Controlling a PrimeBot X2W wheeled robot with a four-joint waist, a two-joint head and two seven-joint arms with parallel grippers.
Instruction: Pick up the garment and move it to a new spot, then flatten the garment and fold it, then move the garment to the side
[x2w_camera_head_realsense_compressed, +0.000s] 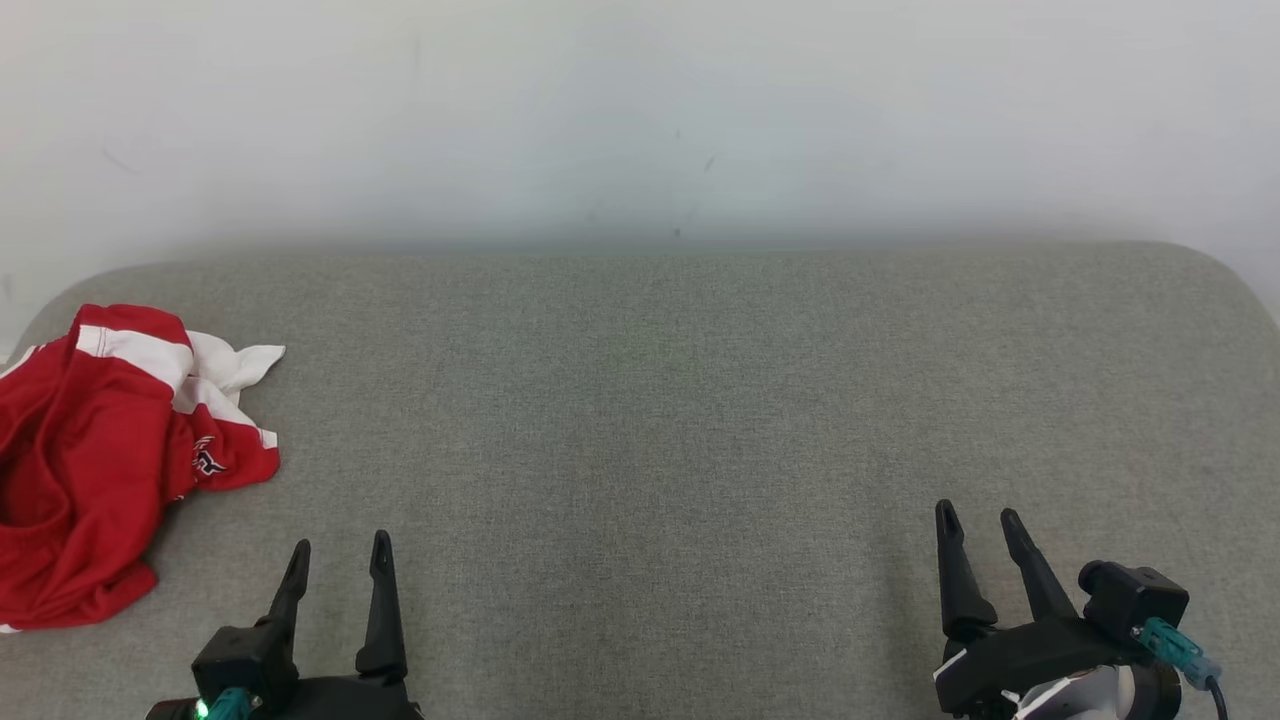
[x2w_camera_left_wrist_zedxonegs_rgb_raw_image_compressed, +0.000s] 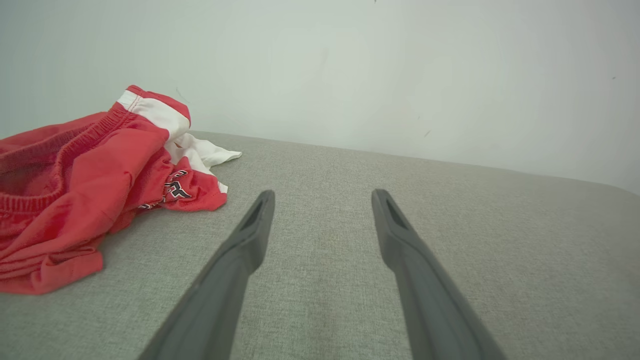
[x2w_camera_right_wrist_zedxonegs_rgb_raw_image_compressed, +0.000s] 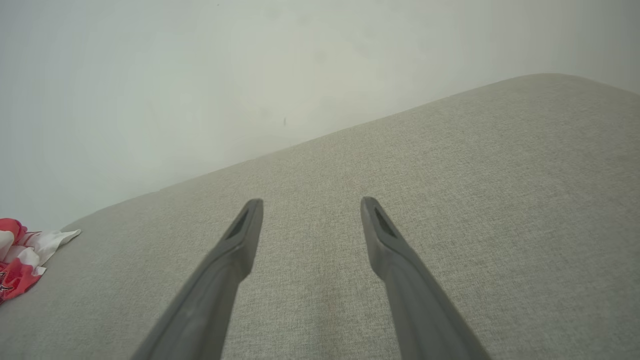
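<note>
From the head view I have both arms low at the bottom edge, fingers pointing up the frame: the left gripper (x2w_camera_head_realsense_compressed: 340, 541) at lower left and the right gripper (x2w_camera_head_realsense_compressed: 977, 510) at lower right, well apart from each other. Each has its two dark fingers spread with a clear gap, nothing between them. I count one garment, a pair of red shorts (x2w_camera_head_realsense_compressed: 90, 460) with white bands, lying crumpled at the far left edge of the grey upholstered surface (x2w_camera_head_realsense_compressed: 640, 400), just beyond and to the left of the left gripper and not touching it. A pale wall (x2w_camera_head_realsense_compressed: 640, 120) rises behind. In the left wrist view, the left gripper's two fingers stand apart above the grey fabric, and the shorts sit near, to their left, elastic waistband up and a small dark logo on one leg. In the right wrist view, the right gripper's two fingers are likewise spread over bare fabric, with one corner of the shorts far off at the left edge.
</note>
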